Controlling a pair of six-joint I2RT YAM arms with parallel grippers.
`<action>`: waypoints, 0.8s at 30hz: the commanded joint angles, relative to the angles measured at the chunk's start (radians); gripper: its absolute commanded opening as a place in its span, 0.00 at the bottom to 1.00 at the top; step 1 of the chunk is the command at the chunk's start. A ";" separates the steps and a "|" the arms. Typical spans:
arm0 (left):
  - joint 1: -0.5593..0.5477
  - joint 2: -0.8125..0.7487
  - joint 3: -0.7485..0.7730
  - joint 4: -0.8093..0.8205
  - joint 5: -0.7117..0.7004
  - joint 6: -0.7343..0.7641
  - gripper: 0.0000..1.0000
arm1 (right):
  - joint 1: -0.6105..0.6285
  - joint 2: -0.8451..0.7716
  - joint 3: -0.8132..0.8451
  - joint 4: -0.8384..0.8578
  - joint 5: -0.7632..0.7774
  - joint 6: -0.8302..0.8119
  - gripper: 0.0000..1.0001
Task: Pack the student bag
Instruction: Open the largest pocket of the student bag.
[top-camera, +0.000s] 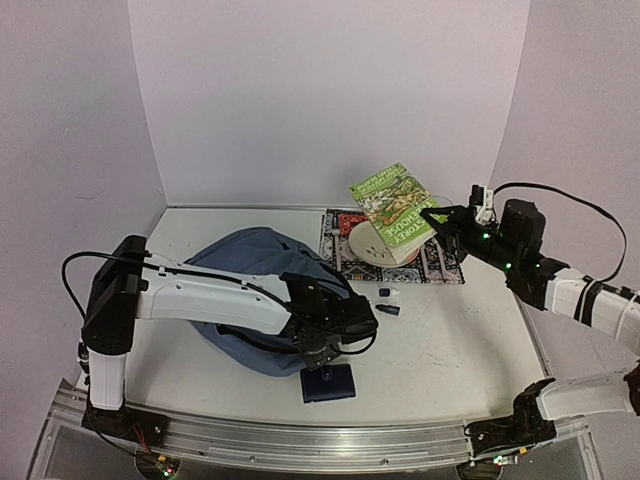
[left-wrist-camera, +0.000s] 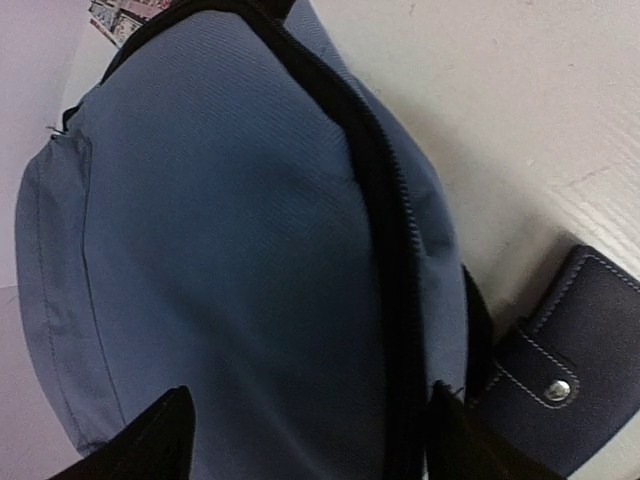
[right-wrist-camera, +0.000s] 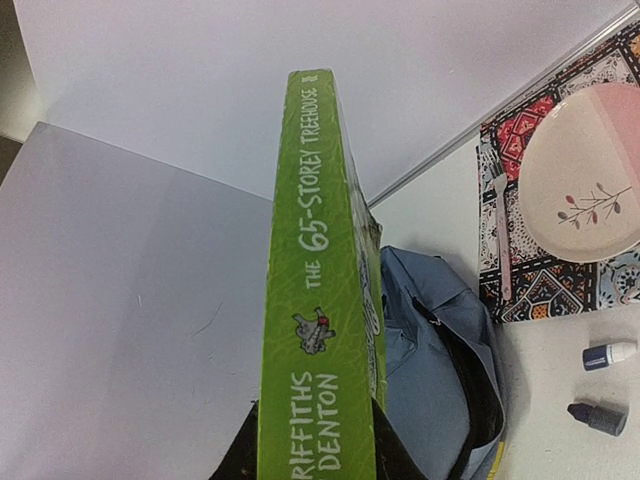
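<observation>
Soft bag (left-wrist-camera: 200, 250) slumps under the spread left claw (left-wrist-camera: 308, 405); its zip rim (left-wrist-camera: 385, 250) looks the firmest hold, while the right claw (right-wrist-camera: 315, 455) pinches a book (right-wrist-camera: 315, 280).

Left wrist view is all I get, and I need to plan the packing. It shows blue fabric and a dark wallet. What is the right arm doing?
Observer: The right claw is shut on a green paperback book and holds it off the white table.
Operator: What lies under that side?
Observer: A round pink-and-cream plate sits on a patterned cloth mat.
Operator: Any loose items near the bag?
Observer: Two small plastic bottles lie between the soft slate-blue fabric backpack and the mat: a white-capped bottle and a dark-capped bottle.
</observation>
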 joint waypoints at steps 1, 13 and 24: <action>0.000 0.017 0.081 -0.068 -0.188 -0.046 0.63 | 0.000 -0.058 0.007 0.134 -0.015 0.008 0.00; 0.091 -0.086 0.162 -0.072 -0.193 -0.105 0.00 | -0.001 -0.102 -0.012 0.059 -0.057 0.015 0.00; 0.285 -0.129 0.301 -0.056 -0.096 -0.126 0.00 | 0.013 -0.140 -0.043 -0.054 -0.166 0.030 0.00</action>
